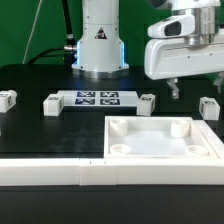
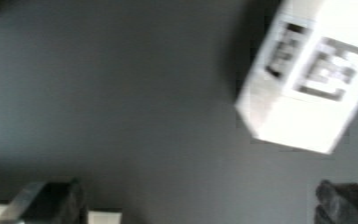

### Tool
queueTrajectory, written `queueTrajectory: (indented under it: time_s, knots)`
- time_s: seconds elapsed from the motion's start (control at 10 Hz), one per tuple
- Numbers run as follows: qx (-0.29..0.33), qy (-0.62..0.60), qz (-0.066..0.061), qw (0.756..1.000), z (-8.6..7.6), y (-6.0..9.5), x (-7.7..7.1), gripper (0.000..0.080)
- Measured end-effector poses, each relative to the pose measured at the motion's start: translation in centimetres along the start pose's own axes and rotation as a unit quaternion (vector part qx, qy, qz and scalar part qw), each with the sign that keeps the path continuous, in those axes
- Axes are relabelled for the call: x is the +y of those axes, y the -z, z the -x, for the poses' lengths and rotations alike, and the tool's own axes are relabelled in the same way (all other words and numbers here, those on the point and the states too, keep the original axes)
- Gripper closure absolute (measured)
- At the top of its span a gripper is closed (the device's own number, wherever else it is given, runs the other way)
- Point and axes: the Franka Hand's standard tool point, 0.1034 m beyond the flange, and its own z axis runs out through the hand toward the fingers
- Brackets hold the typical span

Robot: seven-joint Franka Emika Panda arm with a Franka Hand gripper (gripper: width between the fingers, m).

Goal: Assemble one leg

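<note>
Several small white legs with marker tags stand on the black table: two at the exterior view's left (image 1: 8, 98) (image 1: 52, 103), one in the middle (image 1: 147, 101) and one at the right (image 1: 209, 107). My gripper (image 1: 197, 88) hangs open and empty above the table, close over the right leg. In the wrist view a leg with its tag (image 2: 309, 85) lies beyond the gripper (image 2: 194, 205), off to one side and not between the fingers (image 2: 43, 200). The jaws stand wide apart with only dark table between them.
The large flat white square piece with round corner sockets (image 1: 160, 140) lies at the front right. The marker board (image 1: 97, 98) lies in front of the robot base (image 1: 100, 45). A small white bit (image 2: 105, 217) shows by one finger; I cannot tell what it is.
</note>
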Motion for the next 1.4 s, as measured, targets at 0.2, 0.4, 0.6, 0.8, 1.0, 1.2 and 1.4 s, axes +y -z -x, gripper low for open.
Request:
queueTrajectory:
  time_s: [0.2, 0.4, 0.6, 0.8, 1.0, 1.2, 1.4]
  knots:
    - [-0.003, -0.072, -0.006, 0.997, -0.8, 0.4, -1.4, 0.015]
    - [-0.005, -0.138, -0.01, 0.99, -0.7, 0.3, -1.5, 0.015]
    - [-0.015, -0.125, -0.008, 0.992, -0.7, 0.3, -1.3, 0.015]
    - [-0.032, -0.116, -0.005, 0.993, 0.1, 0.1, -2.0, 0.015]
    - [-0.112, -0.104, 0.001, 0.988, -0.1, 0.5, -2.1, 0.015]
    - [-0.197, -0.092, 0.003, 0.976, -0.4, 0.5, -1.6, 0.015]
    - [-0.271, -0.092, 0.003, 0.958, -0.2, 0.2, -1.5, 0.015]
